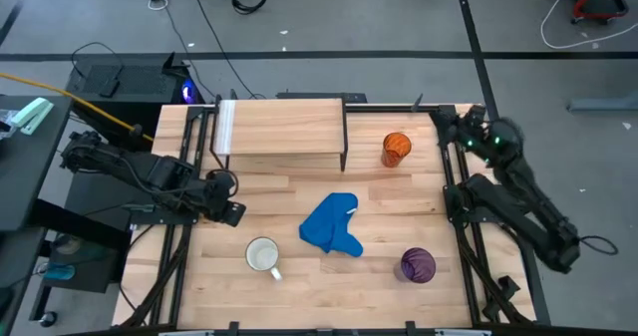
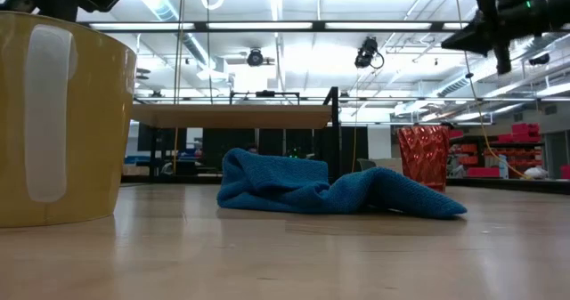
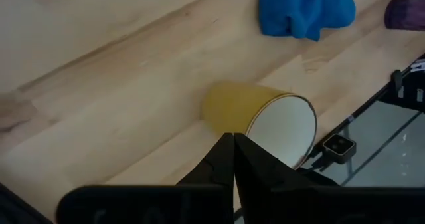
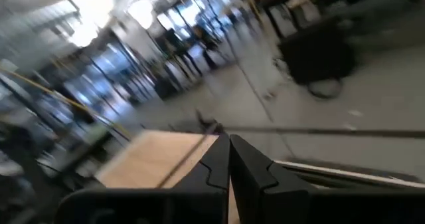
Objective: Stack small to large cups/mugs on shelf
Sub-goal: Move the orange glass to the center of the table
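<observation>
Landmark for all positions: the crumpled blue cloth lying near the middle of the light-wood plank counter.

Shelf: a low rectangular light-wood board shelf on thin black legs, with a white strip at one end, stands beyond the cloth at the counter's far edge. Nothing rests on its top.

Vessels:
- The mug, yellow outside and white inside, with a white handle, stands upright on the counter on the left-arm side of the cloth, slightly nearer the front edge. Its handle points toward the front edge. In the left wrist view the same mug lies just ahead of the fingers, not touched.
- The small orange translucent cup stands on the right-arm side of the cloth, farther back, just beside the shelf's end leg.
- The purple translucent tumbler stands on the right-arm side of the cloth, toward the front edge, well apart from the orange cup.

Left tool: positioned on the left-arm side of the cloth, above the counter near the mug, fingers pressed together with nothing between them.

Right tool: fingers pressed together, holding nothing; that arm is folded back off the counter's edge, well apart from the cloth.
</observation>
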You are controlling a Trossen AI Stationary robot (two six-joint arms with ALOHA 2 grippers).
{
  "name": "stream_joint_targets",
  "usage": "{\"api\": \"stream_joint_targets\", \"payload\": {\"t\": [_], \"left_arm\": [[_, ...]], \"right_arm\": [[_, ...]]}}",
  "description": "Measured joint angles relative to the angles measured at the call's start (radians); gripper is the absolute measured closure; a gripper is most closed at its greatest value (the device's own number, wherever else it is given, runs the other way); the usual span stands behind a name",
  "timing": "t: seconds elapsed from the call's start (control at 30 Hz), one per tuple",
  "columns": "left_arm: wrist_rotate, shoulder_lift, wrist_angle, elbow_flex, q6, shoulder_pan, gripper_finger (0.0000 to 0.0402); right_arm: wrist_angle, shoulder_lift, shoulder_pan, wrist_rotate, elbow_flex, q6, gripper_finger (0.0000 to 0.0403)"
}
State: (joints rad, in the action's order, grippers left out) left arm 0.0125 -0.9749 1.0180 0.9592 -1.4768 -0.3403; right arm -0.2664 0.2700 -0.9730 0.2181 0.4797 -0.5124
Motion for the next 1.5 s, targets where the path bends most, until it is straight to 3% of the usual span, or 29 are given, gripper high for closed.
{"api": "stream_joint_targets", "payload": {"t": [0.4,0.7,0.83,1.13,1.5], "left_arm": [[0.027,0.0,0.051,0.0,0.155,0.0,0.0386],[0.085,0.0,0.088,0.0,0.23,0.0,0.0386],[0.09,0.0,0.088,0.0,0.233,0.0,0.038],[0.135,0.0,0.086,0.0,0.225,0.001,0.0385],[0.153,0.0,0.086,0.0,0.206,0.001,0.0381]], "right_arm": [[-0.654,0.601,0.0,-0.056,0.669,0.174,0.0386],[-1.076,0.892,0.003,-0.053,1.032,0.182,0.0386],[-1.187,0.949,0.039,-0.053,1.071,0.251,0.0386],[-1.195,1.025,0.159,-0.072,1.05,0.277,0.0386],[-1.192,1.129,0.171,-0.08,1.049,0.298,0.038]]}}
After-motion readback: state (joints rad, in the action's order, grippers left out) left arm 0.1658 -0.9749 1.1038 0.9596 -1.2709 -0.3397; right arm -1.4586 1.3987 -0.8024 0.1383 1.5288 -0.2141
